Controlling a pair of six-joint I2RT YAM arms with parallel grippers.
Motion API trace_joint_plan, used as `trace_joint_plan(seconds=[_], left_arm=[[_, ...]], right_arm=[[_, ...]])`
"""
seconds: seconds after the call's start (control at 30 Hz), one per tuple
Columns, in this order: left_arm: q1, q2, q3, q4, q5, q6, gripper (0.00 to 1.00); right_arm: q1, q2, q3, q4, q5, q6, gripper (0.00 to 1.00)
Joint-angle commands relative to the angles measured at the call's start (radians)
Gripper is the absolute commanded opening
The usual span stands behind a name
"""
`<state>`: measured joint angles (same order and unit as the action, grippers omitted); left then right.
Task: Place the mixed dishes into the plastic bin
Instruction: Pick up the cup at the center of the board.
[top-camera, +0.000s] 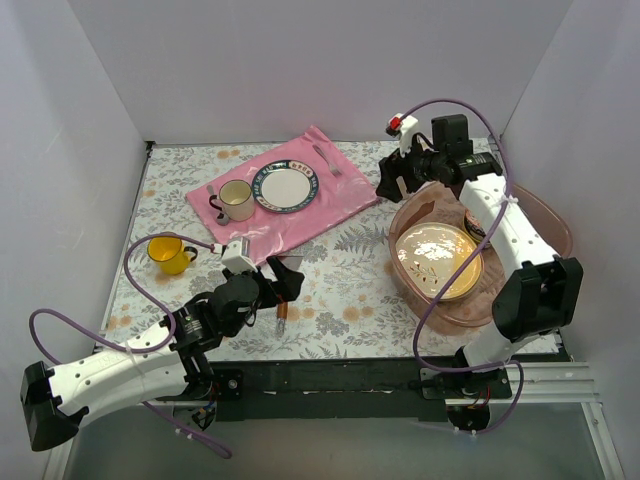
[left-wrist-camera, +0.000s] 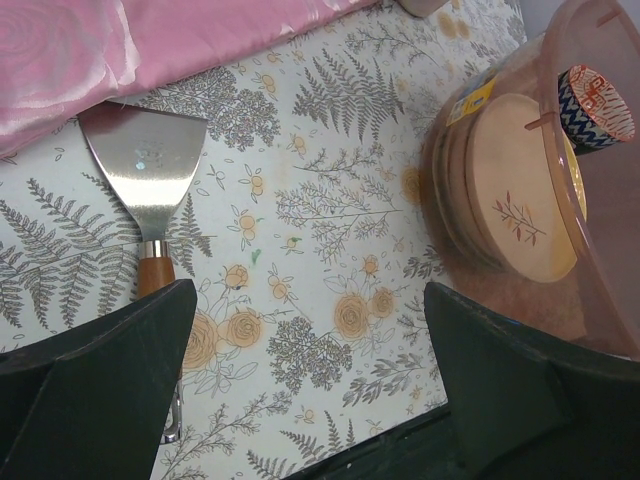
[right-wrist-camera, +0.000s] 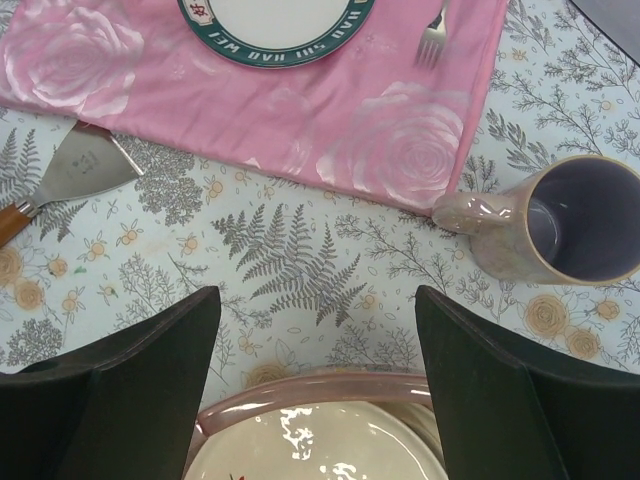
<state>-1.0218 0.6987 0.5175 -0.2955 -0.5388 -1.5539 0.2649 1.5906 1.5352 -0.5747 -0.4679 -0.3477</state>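
Three plain, pale lavender-white walls box in the scene: the back wall (top-camera: 320, 60) at 12 o'clock, the left wall (top-camera: 50, 150) at 9 and the right wall (top-camera: 600, 120) at 3. Between them stands a table (top-camera: 330, 320) under a cream cloth (top-camera: 350, 265) printed with grey ferns and orange flowers. A black strip (top-camera: 330, 378) edges it at 6 o'clock, with a dull grey-green surface (top-camera: 330, 450) below. The light is soft and even, and the shadows are faint.

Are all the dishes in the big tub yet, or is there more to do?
Partly done. Cream plates and a small patterned bowl already sit in the plastic bin. Nothing is in hand: the left gripper and right gripper are both open and empty, the right one near the pinkish mug. Left to do: that mug, the yellow mug, the cream mug and the green-rimmed plate, all on the table.
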Motion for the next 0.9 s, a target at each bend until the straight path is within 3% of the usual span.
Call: trace_joint_plan(seconds=[0.0,0.5,0.87], left_arm=[[0.011,0.001,0.024,-0.016,-0.012,-0.005,0.98],[0.02,-0.021,0.013,-0.024,-0.01,-0.003,0.98],[0.028,-0.027,0.016,-0.033,-0.01,0.0,0.98]], right_arm=[[0.022,0.023,0.066,0.015,0.041,0.006,0.86],[0.037,0.111,0.152,0.018,0.1,0.053,0.84],[0.036,0.19,0.24,-0.01,0.13,-0.005,0.84]])
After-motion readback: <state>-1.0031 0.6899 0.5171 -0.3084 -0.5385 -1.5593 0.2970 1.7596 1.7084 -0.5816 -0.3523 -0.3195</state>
